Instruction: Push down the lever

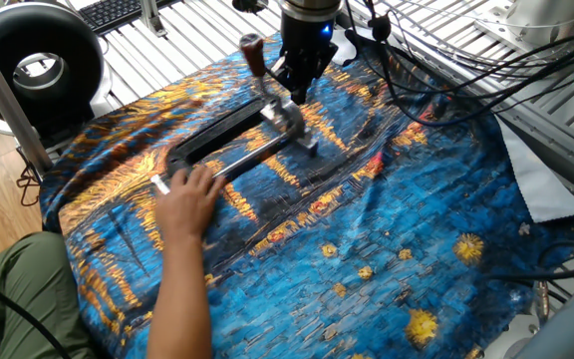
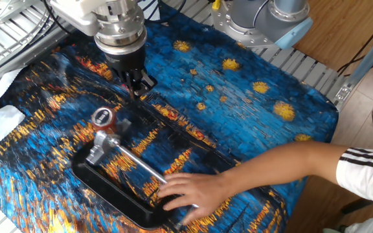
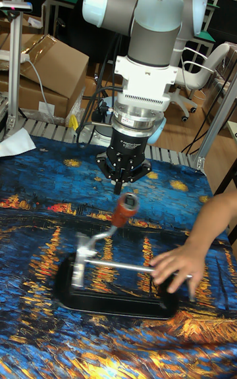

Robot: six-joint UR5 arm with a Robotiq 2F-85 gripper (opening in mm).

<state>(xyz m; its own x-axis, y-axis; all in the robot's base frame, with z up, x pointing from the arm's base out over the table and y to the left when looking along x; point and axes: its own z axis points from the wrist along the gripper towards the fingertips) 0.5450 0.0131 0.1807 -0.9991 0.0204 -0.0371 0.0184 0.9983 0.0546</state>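
The lever (image 3: pixel 112 221) is a slim silver arm with a red-brown knob (image 2: pixel 102 116). It stands tilted upward from the silver clamp head (image 2: pixel 98 149). In the one fixed view the knob (image 1: pixel 252 46) sits just left of my gripper (image 1: pixel 293 92). My gripper (image 3: pixel 118 185) hangs pointing down, just above and behind the knob, not touching it. Its fingers (image 2: pixel 135 85) look pressed together with nothing between them. A person's hand (image 2: pixel 188 191) holds down the far end of the black clamp frame (image 2: pixel 112 193).
The clamp lies on a blue and orange painted cloth (image 1: pixel 387 229) that covers the table. The person's forearm (image 2: pixel 290 162) reaches across the cloth from the side. Cables (image 1: pixel 436 70) and a metal grille lie beyond the cloth. A black round fan (image 1: pixel 33 65) stands at one corner.
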